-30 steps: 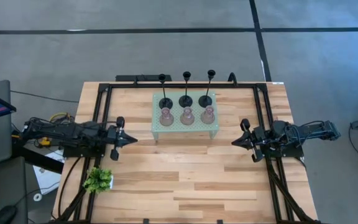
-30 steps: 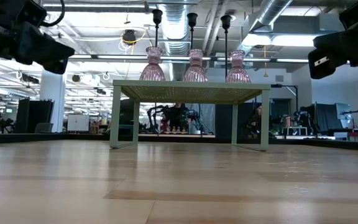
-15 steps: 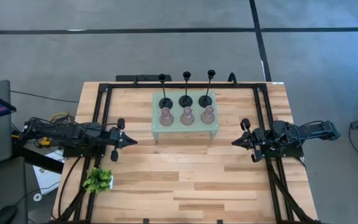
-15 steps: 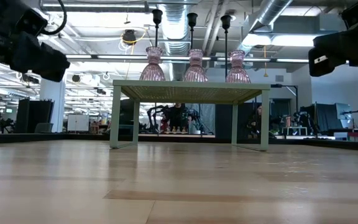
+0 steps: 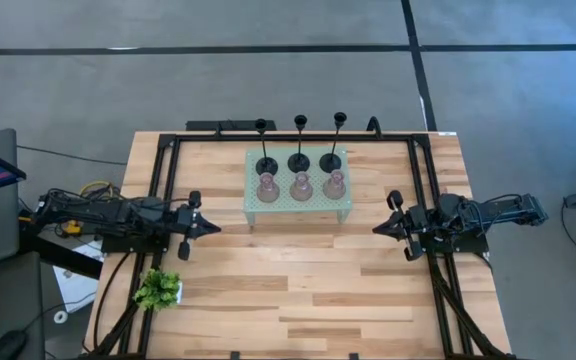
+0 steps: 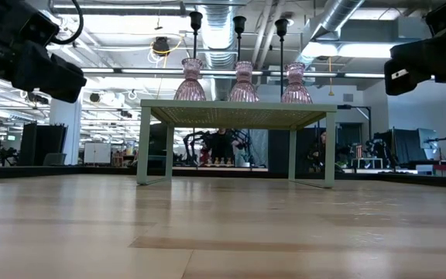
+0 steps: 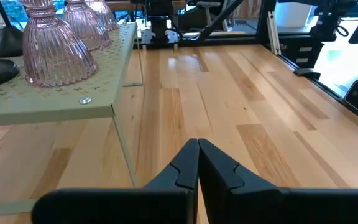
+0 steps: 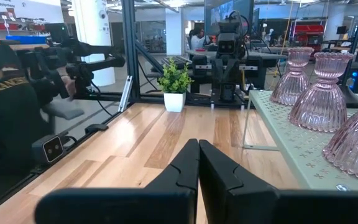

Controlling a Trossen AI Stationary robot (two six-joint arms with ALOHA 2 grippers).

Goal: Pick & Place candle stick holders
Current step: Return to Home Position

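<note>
Three black thin-stemmed candle stick holders (image 5: 299, 160) stand in the far row on the pale green perforated stand (image 5: 251, 206), and three pink ribbed glass candle stick holders (image 5: 300, 187) stand in the near row. The left gripper (image 5: 211, 227) and the right gripper (image 5: 378, 229) hover left and right of the stand, fingers pressed together and empty.

Three black thin-stemmed candle holders (image 5: 299, 161) stand upright along the pale green stand's (image 5: 318, 206) back edge. Three pink ribbed glass holders (image 5: 300, 186) stand upright along its front edge.

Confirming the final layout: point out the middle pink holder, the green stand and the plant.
middle pink holder (image 5: 300, 187): high view, on its ribbed body.
green stand (image 6: 231, 104): low view, on its front rim.
plant (image 5: 158, 288): high view, on its leaves.
</note>
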